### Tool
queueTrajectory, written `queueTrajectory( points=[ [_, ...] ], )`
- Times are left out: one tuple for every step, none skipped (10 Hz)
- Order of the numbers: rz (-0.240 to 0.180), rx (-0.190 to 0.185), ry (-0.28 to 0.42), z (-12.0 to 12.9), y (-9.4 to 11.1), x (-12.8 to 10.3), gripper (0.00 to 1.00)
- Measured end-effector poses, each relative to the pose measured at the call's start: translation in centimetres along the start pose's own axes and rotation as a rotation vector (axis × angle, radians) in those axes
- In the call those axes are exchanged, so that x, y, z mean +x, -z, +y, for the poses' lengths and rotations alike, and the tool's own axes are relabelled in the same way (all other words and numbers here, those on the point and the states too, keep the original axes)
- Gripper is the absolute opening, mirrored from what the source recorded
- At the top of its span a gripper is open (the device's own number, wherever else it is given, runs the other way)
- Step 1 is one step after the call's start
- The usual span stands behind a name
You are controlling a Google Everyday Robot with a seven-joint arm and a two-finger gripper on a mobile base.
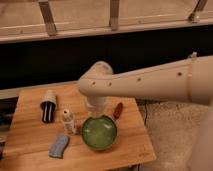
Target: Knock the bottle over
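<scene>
This looks like an office or lab corner rather than a home. A small wooden tabletop (30, 145) stands on speckled carpet (170, 131) against a dark wall panel (60, 60), with pale panels (80, 15) held by slanted metal struts (48, 17) above. A large white robot arm (150, 82) reaches over it, its claw (95, 110) hanging just behind a green bowl (99, 132).

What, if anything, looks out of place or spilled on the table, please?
Nothing stands out. The bottle stands upright beside the bowl, the gripper hangs just behind the bowl, and nothing looks spilled.
</scene>
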Motion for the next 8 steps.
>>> queueTrajectory(
  points=[
    [0.022, -0.004, 0.029, 1.6, -1.3, 0.0, 0.0],
    [0.068, -0.015, 0.072, 4.0, -3.5, 0.5, 0.0],
    [0.1, -0.015, 0.092, 4.8, -5.0, 0.9, 0.0],
    [0.124, -0.02, 0.108, 5.2, -5.8, 1.2, 0.0],
    [0.145, -0.025, 0.121, 5.4, -6.4, 1.5, 0.0],
    [0.158, -0.031, 0.133, 5.8, -6.8, 1.5, 0.0],
    [0.159, -0.043, 0.146, 6.4, -6.7, 1.4, 0.0],
    [0.155, -0.054, 0.171, 7.8, -6.6, 0.8, 0.0]
  ],
)
